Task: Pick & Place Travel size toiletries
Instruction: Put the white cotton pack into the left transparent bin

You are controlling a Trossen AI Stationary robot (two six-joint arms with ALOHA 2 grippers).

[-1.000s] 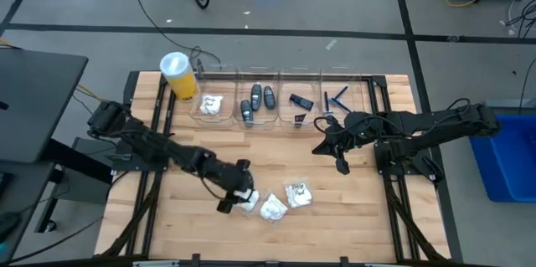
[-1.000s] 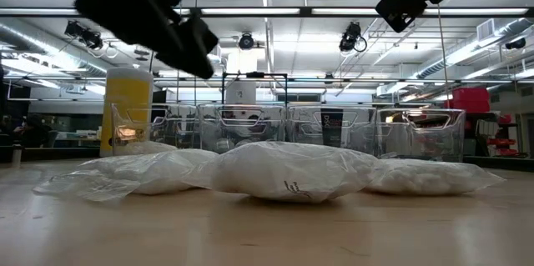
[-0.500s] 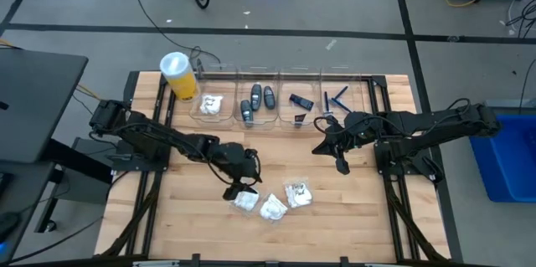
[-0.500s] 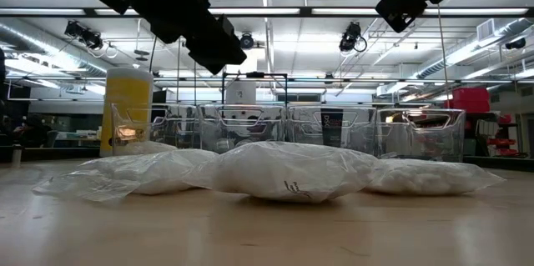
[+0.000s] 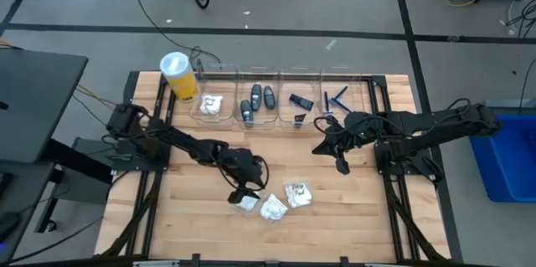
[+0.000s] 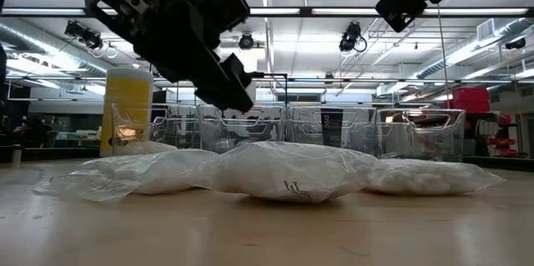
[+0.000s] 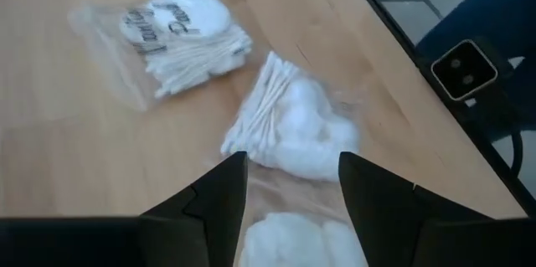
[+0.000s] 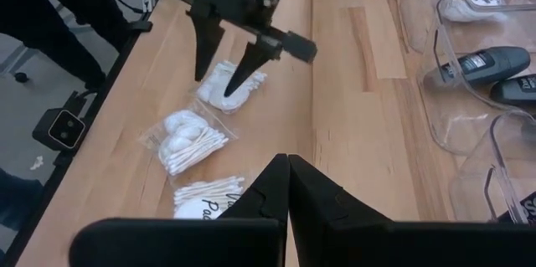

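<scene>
The left claw (image 5: 244,195) hung released directly over the nearest white packet (image 5: 246,203), its fingers (image 8: 219,53) straddling it. Two further packets (image 5: 273,209) lay just beside this one on the bench (image 5: 352,208). Risk: the loose film could slip or bunch on closing, or an overlapping neighbour could be dragged along. The right claw (image 5: 341,165) waited clenched and empty, well apart from that packet.

- I see the table (image 5: 335,208) is pale wood, smooth and matt.
- The packets (image 5: 272,208) are thin, crinkled clear plastic over soft white cotton.
- The bins (image 5: 266,116) are glossy clear plastic.
- My left gripper (image 7: 291,185) looks matt black.
</scene>
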